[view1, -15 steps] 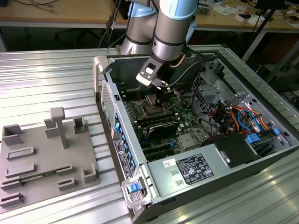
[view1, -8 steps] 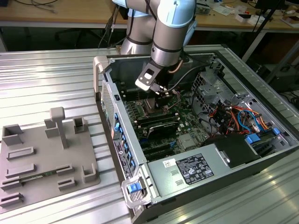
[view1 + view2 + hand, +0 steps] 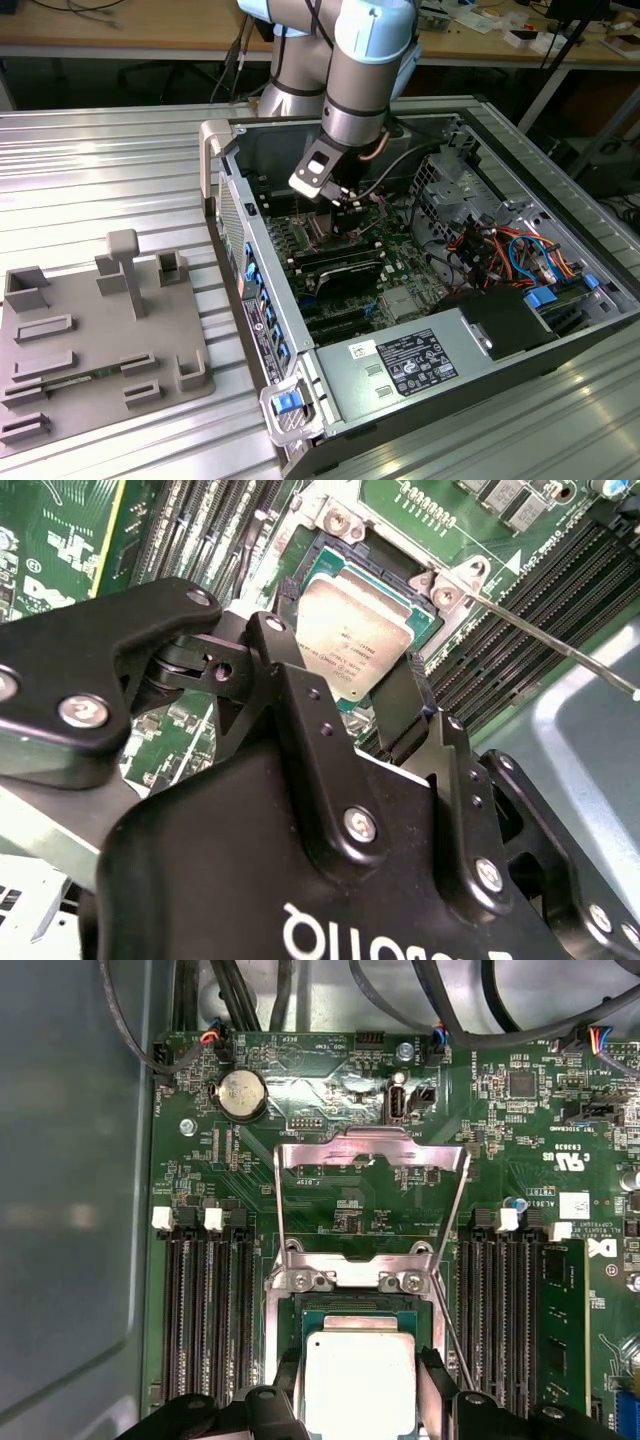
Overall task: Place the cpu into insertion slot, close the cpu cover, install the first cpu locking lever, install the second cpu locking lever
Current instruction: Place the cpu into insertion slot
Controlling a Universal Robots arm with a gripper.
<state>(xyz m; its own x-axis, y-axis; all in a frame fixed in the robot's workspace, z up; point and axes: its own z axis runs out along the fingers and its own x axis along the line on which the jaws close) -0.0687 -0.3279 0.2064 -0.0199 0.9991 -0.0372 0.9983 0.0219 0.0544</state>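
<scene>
Judged step one in hand; saw gripper (image 3: 335,675) clamped on cpu (image 3: 352,630) edges, low over insertion slot (image 3: 335,552); noted cpu cover (image 3: 372,1148) hinged open; reckoned next move needed it flat, corners square, before release.

Exterior view: bright, even overhead light. Pale glare streaks run along the ribbed metal table (image 3: 120,160). Computer case (image 3: 500,395) interior darker, shaded beneath the arm (image 3: 365,70).

First wrist view: motherboard (image 3: 330,1110) evenly lit. Strong white glare on the cpu (image 3: 358,1380), hazy pale reflection on the case wall (image 3: 70,1210).

Second wrist view: soft sheen on the cpu top, and glints on screw heads (image 3: 360,825) in the dark foreground.
</scene>
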